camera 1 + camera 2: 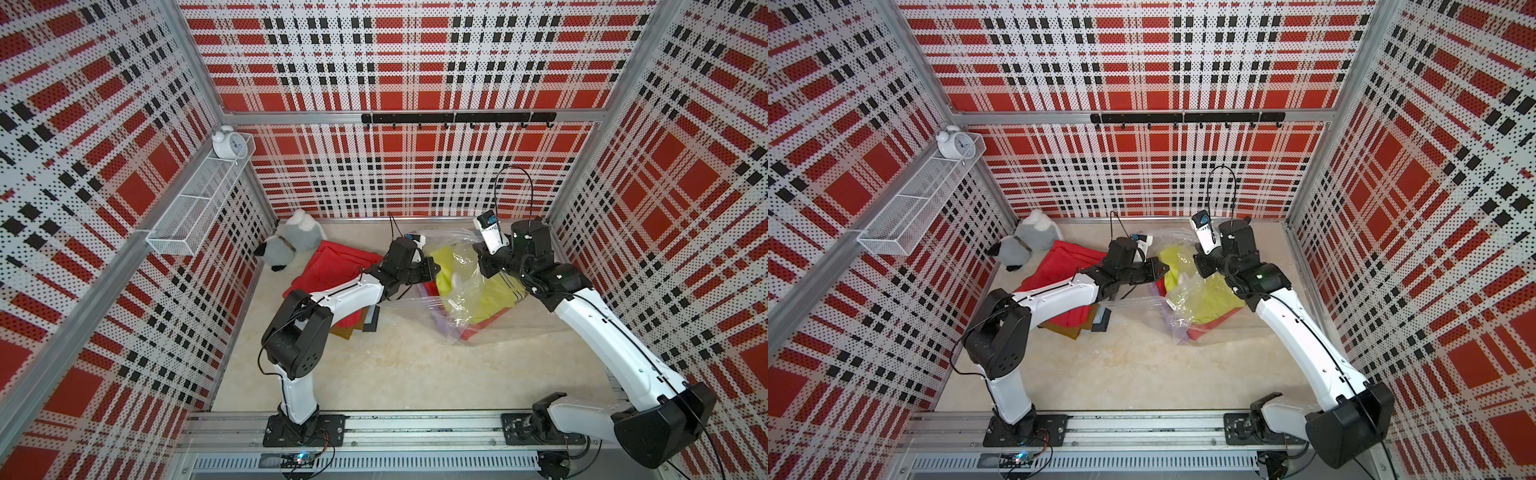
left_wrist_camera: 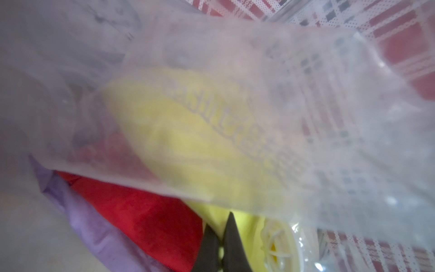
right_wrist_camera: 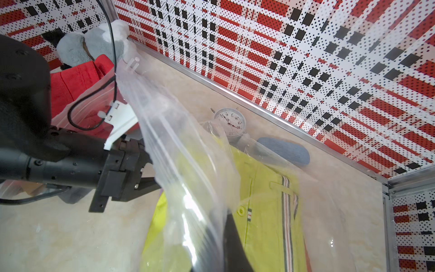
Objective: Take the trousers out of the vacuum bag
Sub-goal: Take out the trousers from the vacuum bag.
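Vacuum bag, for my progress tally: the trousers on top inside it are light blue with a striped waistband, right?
Not quite: the trousers on top inside the vacuum bag are yellow-green, not light blue. The striped waistband is right. The right wrist view shows this.

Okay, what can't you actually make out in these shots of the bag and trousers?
- Left gripper: what it pinches; left wrist view, blurred, cut by the edge.
- Lilac folded trousers: top views, mostly buried under yellow-green trousers inside the clear crinkly vacuum bag.
- Mustard-brown folded trousers: both top views, red trousers on top cover most.
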You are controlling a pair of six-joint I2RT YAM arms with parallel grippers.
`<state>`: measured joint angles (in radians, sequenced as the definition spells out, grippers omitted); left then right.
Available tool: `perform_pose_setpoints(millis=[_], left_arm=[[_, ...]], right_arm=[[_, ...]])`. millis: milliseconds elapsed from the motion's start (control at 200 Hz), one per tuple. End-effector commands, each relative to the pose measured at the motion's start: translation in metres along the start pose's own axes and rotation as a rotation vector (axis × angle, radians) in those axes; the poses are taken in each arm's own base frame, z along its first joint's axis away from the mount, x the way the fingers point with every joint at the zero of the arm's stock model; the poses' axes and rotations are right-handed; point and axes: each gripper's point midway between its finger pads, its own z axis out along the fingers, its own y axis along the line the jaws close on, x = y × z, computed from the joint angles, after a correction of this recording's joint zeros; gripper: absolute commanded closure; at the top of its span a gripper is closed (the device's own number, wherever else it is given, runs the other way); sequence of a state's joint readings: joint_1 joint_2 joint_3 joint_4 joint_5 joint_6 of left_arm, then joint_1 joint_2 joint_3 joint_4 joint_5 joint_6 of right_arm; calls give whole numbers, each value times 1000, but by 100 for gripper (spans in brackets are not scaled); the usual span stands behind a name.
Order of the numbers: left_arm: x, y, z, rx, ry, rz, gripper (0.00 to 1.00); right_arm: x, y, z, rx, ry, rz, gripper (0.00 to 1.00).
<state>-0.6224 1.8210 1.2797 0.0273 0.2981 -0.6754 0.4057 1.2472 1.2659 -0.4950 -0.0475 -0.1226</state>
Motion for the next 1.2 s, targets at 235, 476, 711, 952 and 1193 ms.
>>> perform_pose_setpoints(millis=[235, 476, 711, 952, 1193], left_arm=[[-24, 25, -58, -66, -138, 41, 100], [-1, 43, -46, -91, -99, 25, 95], [17, 29, -25, -58, -66, 34, 64], [37, 35, -17, -94, -44, -20, 51], [62, 64, -21, -238, -10, -38, 51]], right_arm=[[-2, -1, 9, 9, -18, 6, 100], [-3, 1, 15, -5, -16, 15, 100], [0, 3, 19, -18, -9, 19, 100], [0, 4, 21, -28, -11, 19, 100], [4, 6, 22, -31, -9, 17, 100]])
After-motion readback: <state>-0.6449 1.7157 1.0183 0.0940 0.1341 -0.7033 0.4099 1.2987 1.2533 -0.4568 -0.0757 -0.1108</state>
